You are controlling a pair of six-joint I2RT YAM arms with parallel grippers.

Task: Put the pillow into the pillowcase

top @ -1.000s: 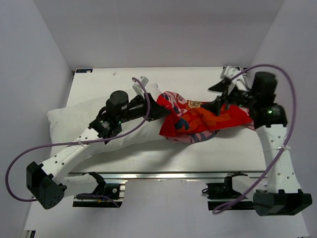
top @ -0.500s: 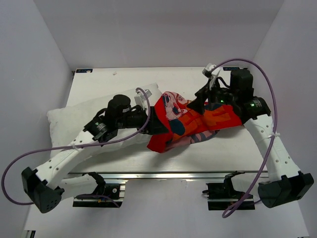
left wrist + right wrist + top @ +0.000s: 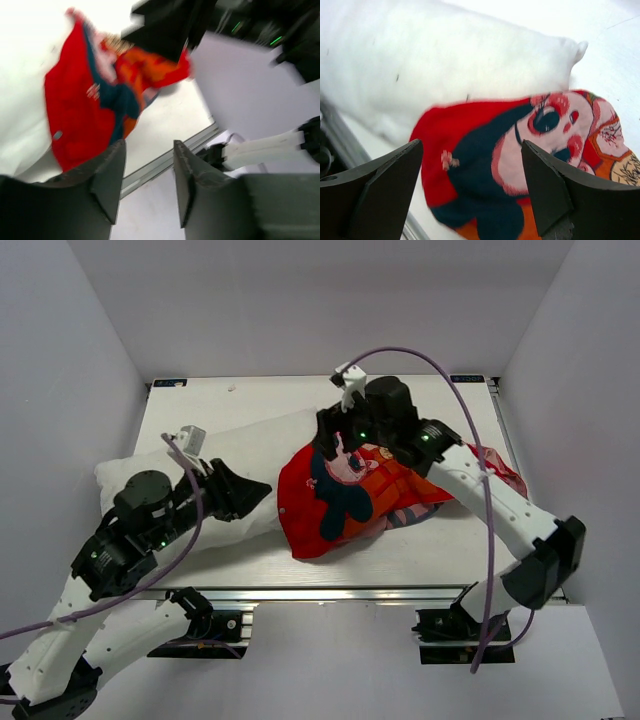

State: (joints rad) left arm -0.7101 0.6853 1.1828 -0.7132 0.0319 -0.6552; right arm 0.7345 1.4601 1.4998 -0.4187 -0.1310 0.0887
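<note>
Pillow (image 3: 240, 445) lies lengthwise across the left and middle of the white table (image 3: 430, 552), most of its plump body uncovered. Pillowcase (image 3: 335, 505), red with a cartoon face uppermost, is spread crumpled at the pillow's right end and overlaps it on the near side. One pillow corner shows beyond the red cloth in the right wrist view. Whether any of the pillow sits inside the case cannot be told. Left gripper (image 3: 149, 147) hangs over the pillow's near edge, jaws parted with nothing between them. Right gripper (image 3: 471, 145) hovers above the printed face, jaws spread wide and empty. The case's far end trails under the right arm toward the table's right edge
</note>
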